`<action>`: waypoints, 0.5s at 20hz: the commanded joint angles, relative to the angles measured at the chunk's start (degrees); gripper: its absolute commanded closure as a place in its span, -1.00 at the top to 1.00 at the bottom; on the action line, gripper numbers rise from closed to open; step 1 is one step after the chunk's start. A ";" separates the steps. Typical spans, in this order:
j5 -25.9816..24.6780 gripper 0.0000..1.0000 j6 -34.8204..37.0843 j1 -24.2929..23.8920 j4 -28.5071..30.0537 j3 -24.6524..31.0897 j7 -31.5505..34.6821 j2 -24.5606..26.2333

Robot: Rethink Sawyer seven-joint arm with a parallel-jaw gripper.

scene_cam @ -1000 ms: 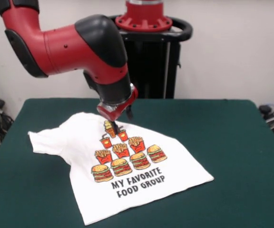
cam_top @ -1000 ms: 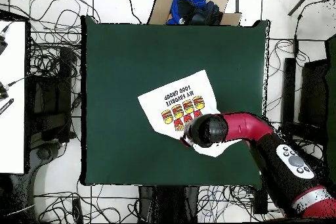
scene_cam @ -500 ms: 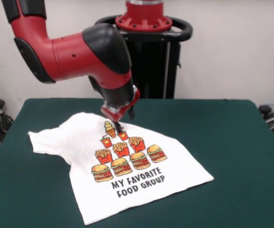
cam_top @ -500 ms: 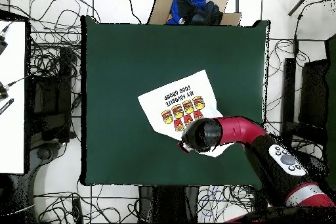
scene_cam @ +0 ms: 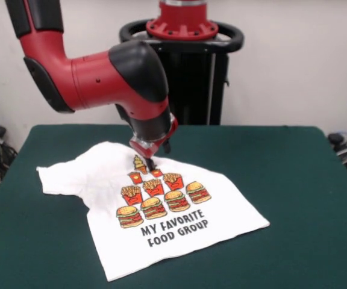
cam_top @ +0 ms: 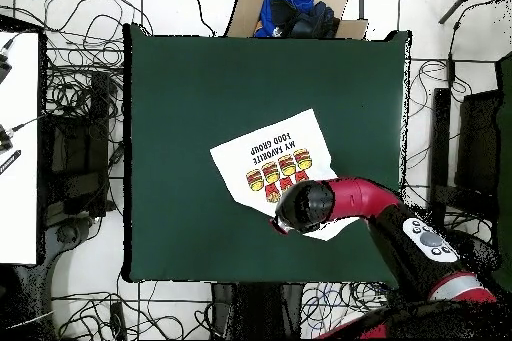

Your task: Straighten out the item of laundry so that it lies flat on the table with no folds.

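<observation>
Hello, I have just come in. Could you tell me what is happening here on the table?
A red and black robot arm is working on a small white T-shirt printed with burgers and fries, which lies on a dark green table. The gripper is down at the shirt's upper part, just above the printed pictures, near the neck. It is open. The shirt is mostly spread out, print facing up, but the sleeve area on one side looks bunched and wrinkled, so it is not fully flat yet.

Glossy red arm point(scene_cam: 95, 75), black joints
</observation>
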 commanded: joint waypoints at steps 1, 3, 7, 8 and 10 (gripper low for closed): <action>-4.47 1.00 -2.99 2.97 -6.08 -4.29 4.96 2.88; -4.37 1.00 -3.63 3.49 -6.34 -4.69 5.52 2.95; -4.10 1.00 -4.09 4.21 -6.68 -5.35 5.93 2.95; -4.00 -1.00 -4.16 4.34 -6.74 -5.49 5.94 2.94; -3.70 -1.00 -4.22 4.44 -6.66 -5.54 5.63 2.87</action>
